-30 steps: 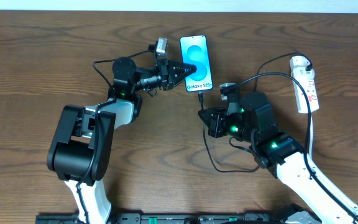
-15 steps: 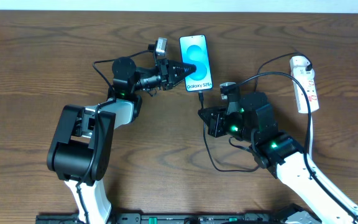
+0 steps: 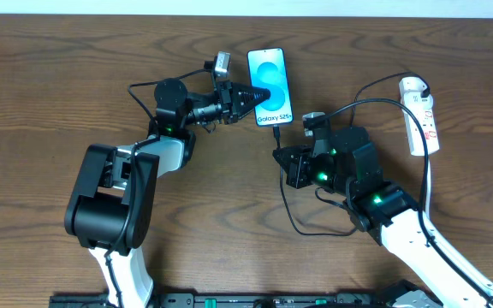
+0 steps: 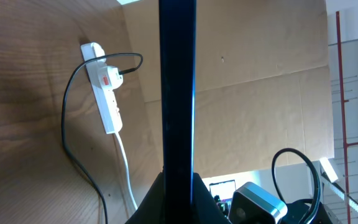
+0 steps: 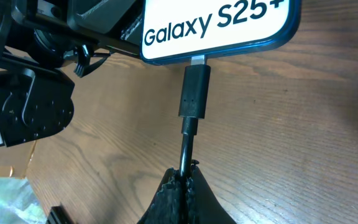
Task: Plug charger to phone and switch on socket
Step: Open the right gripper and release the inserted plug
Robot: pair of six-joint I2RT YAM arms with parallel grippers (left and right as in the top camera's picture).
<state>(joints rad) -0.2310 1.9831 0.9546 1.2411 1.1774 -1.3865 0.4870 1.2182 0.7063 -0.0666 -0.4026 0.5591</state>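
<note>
The charger (image 5: 194,93) has its tip at the phone (image 3: 272,68) port with a sliver of metal showing, so it is probably only part-seated. The right gripper (image 5: 183,177) pinches it behind the plug, and the left gripper (image 3: 258,96) clamps the phone's edge. An off-axis push could bend the tip. The socket (image 3: 423,115) lies well apart.

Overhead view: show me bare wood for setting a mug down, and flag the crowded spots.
Free: the table left of the left arm; the wood between that arm and the charger; the strip right of the socket. Crowded: around the phone, where the left gripper and right gripper meet.
</note>
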